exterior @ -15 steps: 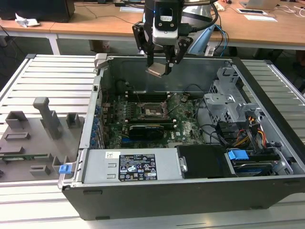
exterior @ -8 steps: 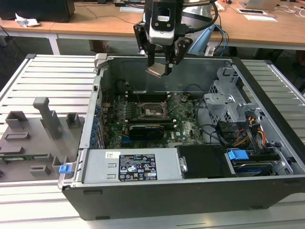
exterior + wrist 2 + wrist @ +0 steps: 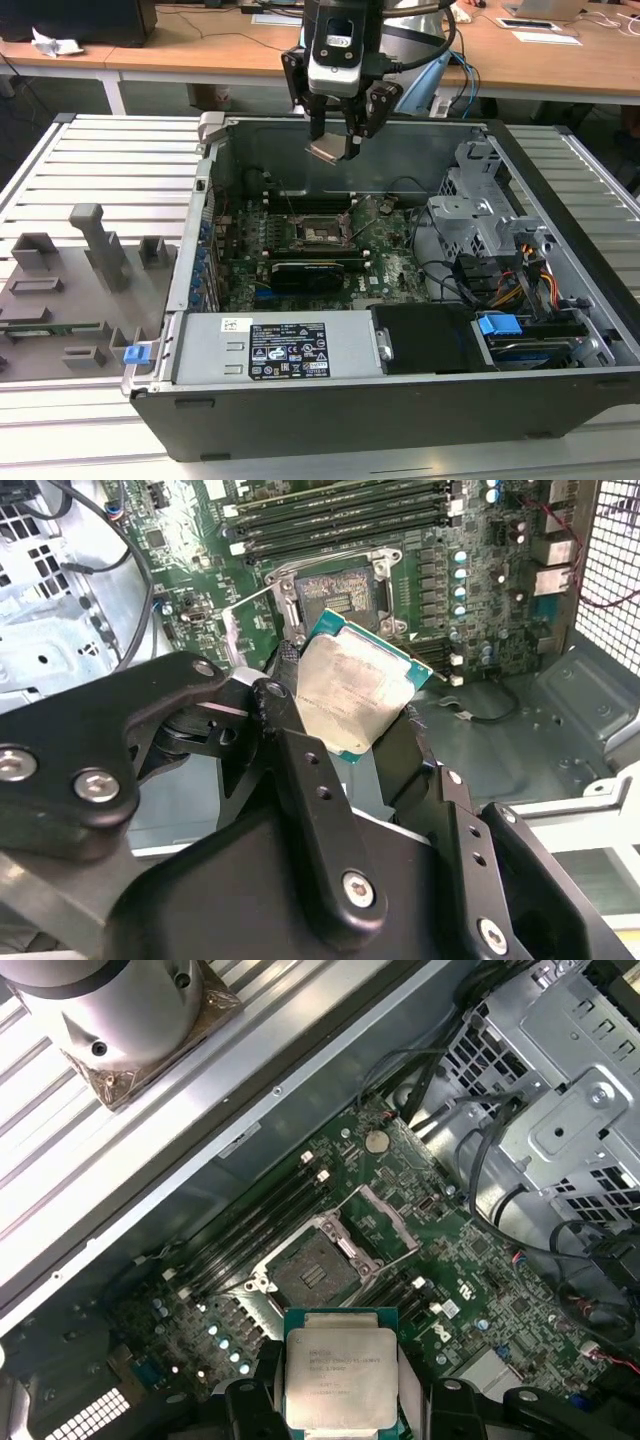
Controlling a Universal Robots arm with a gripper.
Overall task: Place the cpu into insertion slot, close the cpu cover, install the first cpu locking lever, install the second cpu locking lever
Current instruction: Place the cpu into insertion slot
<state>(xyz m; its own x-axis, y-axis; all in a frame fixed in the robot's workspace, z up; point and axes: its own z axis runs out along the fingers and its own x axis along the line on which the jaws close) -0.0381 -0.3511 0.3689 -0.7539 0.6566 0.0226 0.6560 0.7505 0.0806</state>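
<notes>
- The hand (image 3: 336,146) is clenching the cpu (image 3: 326,151) by two opposite edges and hanging high over the open computer case (image 3: 190,270). In the exterior view the cpu is sitting tilted, well above the motherboard (image 3: 392,262).
- The insertion slot (image 3: 312,1274) is lying bare, with the cpu cover (image 3: 386,1222) swung up just beside it.
- Because the hand is gripping only the rims, the cpu could be slipping or twisting, and a drop would be landing it on the motherboard.
- If the cpu is arriving tilted or turned off the insertion slot's outline, it risks bending contacts or catching on the raised cpu cover.
</notes>
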